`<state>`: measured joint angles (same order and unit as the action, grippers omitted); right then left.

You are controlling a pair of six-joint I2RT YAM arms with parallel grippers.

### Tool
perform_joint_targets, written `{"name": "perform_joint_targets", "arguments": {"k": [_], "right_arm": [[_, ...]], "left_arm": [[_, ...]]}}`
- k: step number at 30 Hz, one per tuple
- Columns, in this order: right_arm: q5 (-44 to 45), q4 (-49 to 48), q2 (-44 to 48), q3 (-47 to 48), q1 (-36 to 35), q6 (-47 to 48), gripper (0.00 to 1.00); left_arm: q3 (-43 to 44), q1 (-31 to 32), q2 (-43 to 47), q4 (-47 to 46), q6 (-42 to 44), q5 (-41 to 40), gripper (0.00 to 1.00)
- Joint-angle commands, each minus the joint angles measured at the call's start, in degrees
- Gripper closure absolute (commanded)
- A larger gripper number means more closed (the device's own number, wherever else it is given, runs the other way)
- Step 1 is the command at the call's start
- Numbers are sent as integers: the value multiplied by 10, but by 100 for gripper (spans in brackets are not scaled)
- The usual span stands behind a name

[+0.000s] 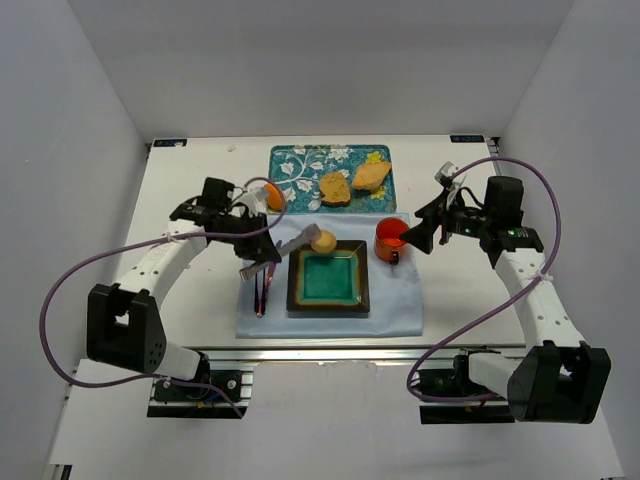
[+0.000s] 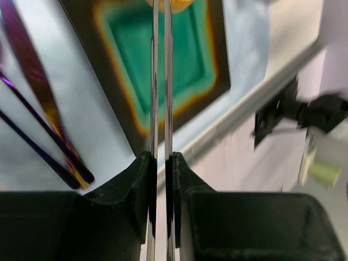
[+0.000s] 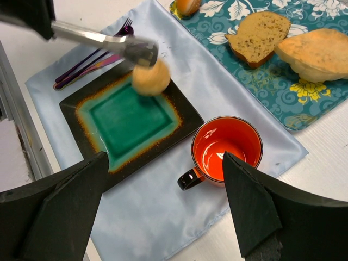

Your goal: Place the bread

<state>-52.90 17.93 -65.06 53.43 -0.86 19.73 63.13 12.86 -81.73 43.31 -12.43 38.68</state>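
Note:
My left gripper (image 1: 258,264) is shut on metal tongs (image 1: 292,245). The tong tips pinch a small round bread roll (image 1: 323,241) just above the far edge of the square teal plate with a dark rim (image 1: 297,300). In the left wrist view the tongs' two arms (image 2: 155,81) run close together from my gripper (image 2: 161,160) over the plate (image 2: 117,109) to the roll (image 2: 168,4) at the top edge. The right wrist view shows the roll (image 3: 151,77) in the tongs (image 3: 103,39) over the plate (image 3: 81,103). My right gripper (image 3: 163,163) is open and empty, to the right of the plate (image 1: 420,235).
An orange mug (image 1: 390,240) stands right of the plate on the pale blue cloth (image 1: 400,310). Purple cutlery (image 1: 262,292) lies left of the plate. The floral tray (image 1: 290,165) at the back holds a bread slice (image 1: 335,187), a larger bun (image 1: 371,175) and another roll (image 1: 272,195).

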Motion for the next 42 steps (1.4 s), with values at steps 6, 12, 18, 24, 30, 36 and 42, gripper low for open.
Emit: {"name": "perform_joint_targets", "arguments": {"k": [6,12,18,24,30,36,42], "right_arm": [[-14,6,-8,24,2,1,11],[-10,7,5,13,2,0,11],[-9,6,11,7,2,1,11],[-12,3,9,8,2,0,11],[-13,1,7,8,2,0,11],[-14,-4,12,0,2,-2,11],[-15,-8,15,1,2,-6,11]], "left_arm": [[-44,50,18,61,66,1,87],[-40,54,18,59,64,-25,52],[-14,54,34,66,61,-46,46],[23,55,52,42,22,-73,49],[80,55,20,8,0,-60,52],[117,54,-54,-84,-44,-43,56],[247,54,-199,-144,-99,-44,58]]}}
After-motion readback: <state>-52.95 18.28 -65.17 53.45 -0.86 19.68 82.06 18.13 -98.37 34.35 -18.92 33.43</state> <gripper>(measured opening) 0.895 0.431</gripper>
